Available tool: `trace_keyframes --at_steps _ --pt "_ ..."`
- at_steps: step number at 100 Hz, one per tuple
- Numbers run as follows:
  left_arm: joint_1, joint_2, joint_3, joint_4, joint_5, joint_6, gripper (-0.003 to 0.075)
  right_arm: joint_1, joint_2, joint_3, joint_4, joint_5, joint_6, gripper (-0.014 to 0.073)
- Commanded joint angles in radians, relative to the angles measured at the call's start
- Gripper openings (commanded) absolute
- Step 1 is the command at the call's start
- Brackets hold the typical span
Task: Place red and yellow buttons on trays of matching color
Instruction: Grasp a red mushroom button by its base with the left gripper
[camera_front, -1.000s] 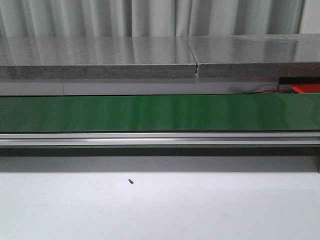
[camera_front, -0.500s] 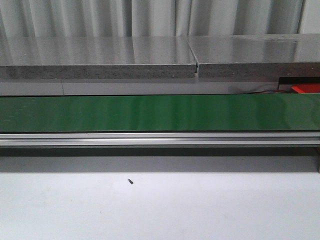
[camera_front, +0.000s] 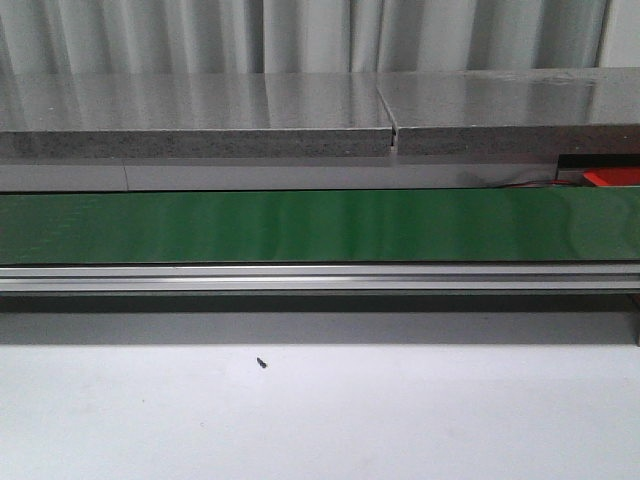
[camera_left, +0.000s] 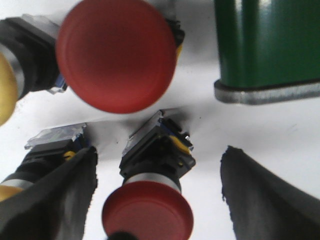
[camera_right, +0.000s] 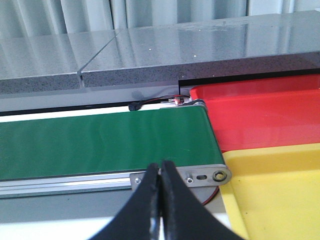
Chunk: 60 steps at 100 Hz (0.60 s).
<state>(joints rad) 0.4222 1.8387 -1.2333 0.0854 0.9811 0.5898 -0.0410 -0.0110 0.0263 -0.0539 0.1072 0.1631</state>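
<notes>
In the left wrist view, a red button (camera_left: 148, 216) lies on its side on the white table, black body pointing away. My left gripper (camera_left: 159, 151) is open and straddles it, one finger on each side, neither touching. A second red button (camera_left: 116, 52) stands close to the camera beyond it. Parts of two yellow buttons show, one (camera_left: 5, 87) at the frame's edge and one (camera_left: 11, 192) partly hidden behind a finger (camera_left: 52, 200). In the right wrist view, my right gripper (camera_right: 160, 167) is shut and empty near the belt's end, beside the red tray (camera_right: 260, 120) and yellow tray (camera_right: 285, 190).
A green conveyor belt (camera_front: 320, 225) runs across the table with an aluminium rail (camera_front: 320, 278) along its front. Its rounded end (camera_left: 267, 45) sits close to the buttons. A grey stone slab (camera_front: 200, 115) lies behind the belt. A small dark speck (camera_front: 261, 363) marks the white table.
</notes>
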Motion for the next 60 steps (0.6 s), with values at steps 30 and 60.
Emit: trace_keyframes --at_steps 30,60 --pt "0.001 -0.073 -0.032 0.006 -0.015 0.003 0.0157 -0.008 -0.018 -0.013 -0.012 -0.073 -0.004 -0.0067" --pt "0.003 -0.24 -0.034 -0.016 0.109 -0.01 0.0157 -0.008 -0.018 -0.013 -0.012 -0.073 -0.004 -0.0067"
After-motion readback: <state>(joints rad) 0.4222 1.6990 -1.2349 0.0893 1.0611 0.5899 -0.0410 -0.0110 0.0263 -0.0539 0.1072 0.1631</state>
